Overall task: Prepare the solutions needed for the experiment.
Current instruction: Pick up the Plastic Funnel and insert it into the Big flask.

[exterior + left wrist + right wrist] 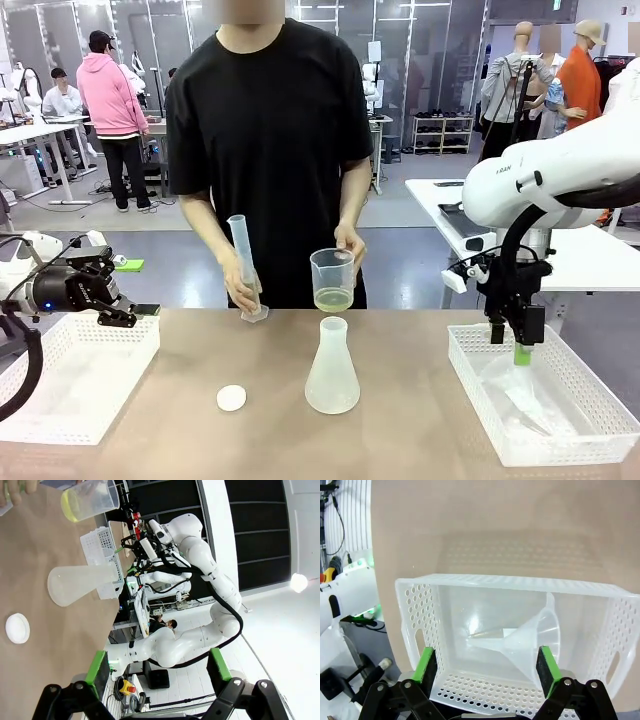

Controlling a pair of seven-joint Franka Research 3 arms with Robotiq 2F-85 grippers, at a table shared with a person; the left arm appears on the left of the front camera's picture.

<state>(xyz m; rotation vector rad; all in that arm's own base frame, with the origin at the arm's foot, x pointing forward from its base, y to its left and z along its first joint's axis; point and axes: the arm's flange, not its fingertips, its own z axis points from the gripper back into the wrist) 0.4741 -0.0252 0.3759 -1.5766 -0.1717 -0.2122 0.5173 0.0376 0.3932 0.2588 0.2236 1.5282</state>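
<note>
Below the right jaws sits a white basket (420, 610) with a clear funnel (530, 635) lying on its side in it. These right jaws point down and are spread wide. Their green pads (426, 665) stand well apart, and nothing is held between them.

The left jaws are spread wide too, and they hold nothing. They hang just over the far edge of another white basket (100, 400) and point sideways toward the middle of the counter (400, 440).

Well ahead of the left jaws, and well apart from both pairs, are the solutions (333, 298) — a thin yellow layer at the bottom of a clear beaker (332, 270). A person's hand (350, 245) holds the beaker upright, on the person's side of a frosted flask (332, 372) that stands on the counter. I cannot tell if beaker and flask touch.

The person's other hand (240, 285) grips a tall measuring tube (243, 262) — it rests on the counter, nearer the left jaws than the beaker is.

A small white round cap (231, 398) lies flat on the counter near the flask, on the side toward the left jaws.
</note>
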